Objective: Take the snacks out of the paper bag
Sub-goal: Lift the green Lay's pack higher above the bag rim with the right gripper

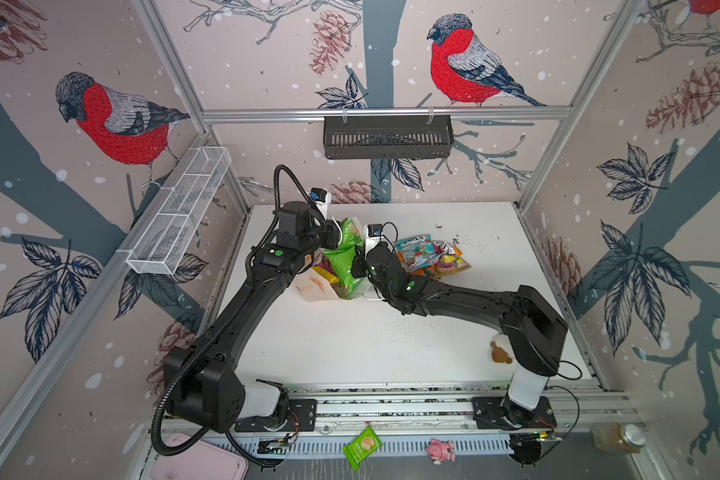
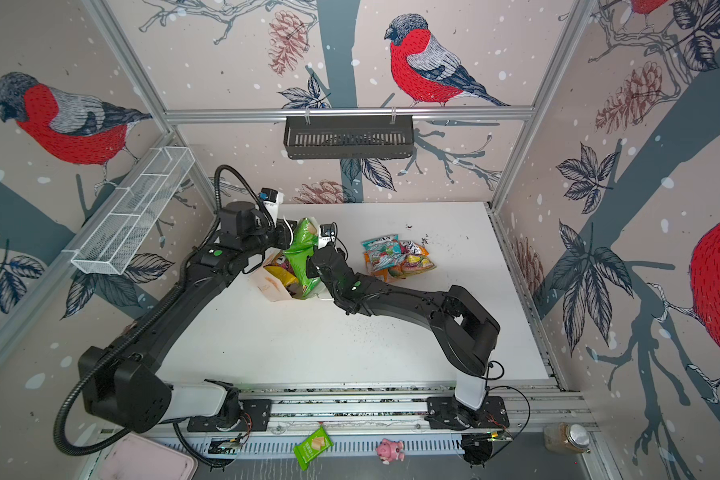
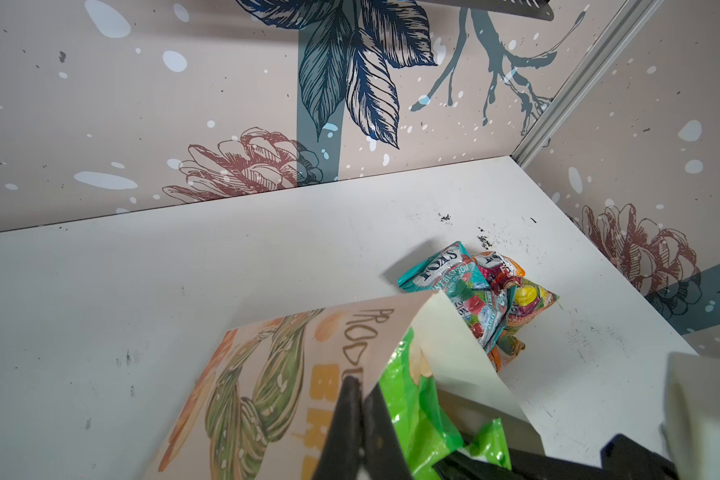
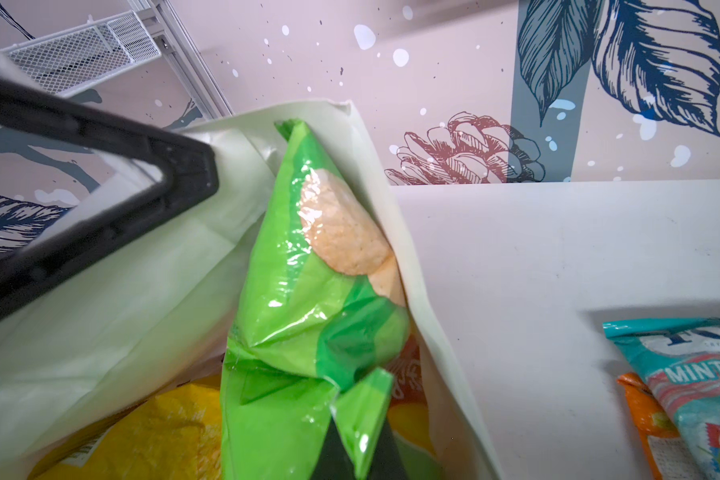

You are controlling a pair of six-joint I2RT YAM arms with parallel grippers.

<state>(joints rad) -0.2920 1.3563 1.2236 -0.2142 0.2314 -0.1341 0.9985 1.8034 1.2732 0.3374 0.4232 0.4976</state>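
The left end effector point(image 3: 360, 388) is pinched closed on the printed rim of the paper bag point(image 3: 267, 374). The right end effector point(image 4: 362, 419) is clamped on a green chip packet point(image 4: 300, 291) that sticks up out of the bag, beside a yellow packet point(image 4: 142, 432) inside. Fox's candy packets point(image 1: 433, 257) lie piled on the counter point(image 1: 391, 340) at the bag's three o'clock.

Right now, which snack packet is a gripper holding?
The bright green packet, pinched by the right gripper at the mouth of the paper bag; the teal packet lies loose on the table, the yellow packet sits inside it.
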